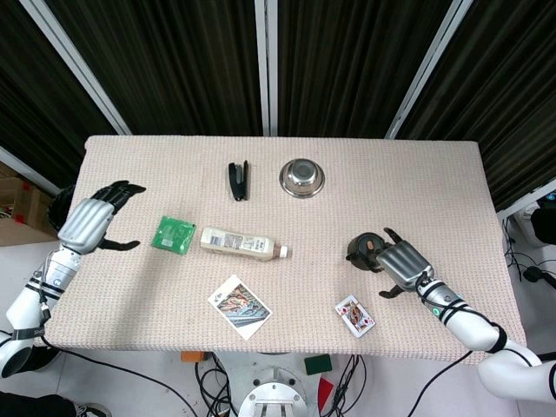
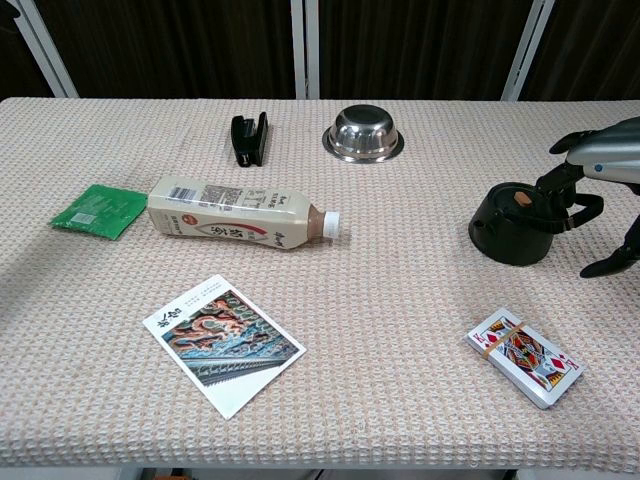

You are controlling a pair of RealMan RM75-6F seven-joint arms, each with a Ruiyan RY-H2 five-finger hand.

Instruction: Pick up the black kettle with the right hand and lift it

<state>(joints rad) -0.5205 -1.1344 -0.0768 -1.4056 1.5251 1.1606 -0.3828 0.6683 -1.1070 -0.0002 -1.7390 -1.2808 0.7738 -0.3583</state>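
Observation:
The black kettle (image 1: 363, 249) (image 2: 510, 226), with a small orange knob on its lid, stands on the woven mat at the right. My right hand (image 1: 402, 263) (image 2: 598, 166) is against its right side. The fingers (image 2: 556, 184) reach over the kettle's handle and touch it, while the thumb (image 2: 610, 264) is spread well away, low toward the mat. The kettle's base rests on the table. My left hand (image 1: 88, 221) hovers at the table's left edge, fingers apart and holding nothing; the chest view does not show it.
A deck of playing cards (image 1: 355, 315) (image 2: 525, 356) lies just in front of the kettle. Further left are a lying milk-tea bottle (image 2: 235, 214), a picture card (image 2: 224, 343) and a green packet (image 2: 98, 210). At the back are a steel bowl (image 2: 366, 134) and a black stapler (image 2: 248, 137).

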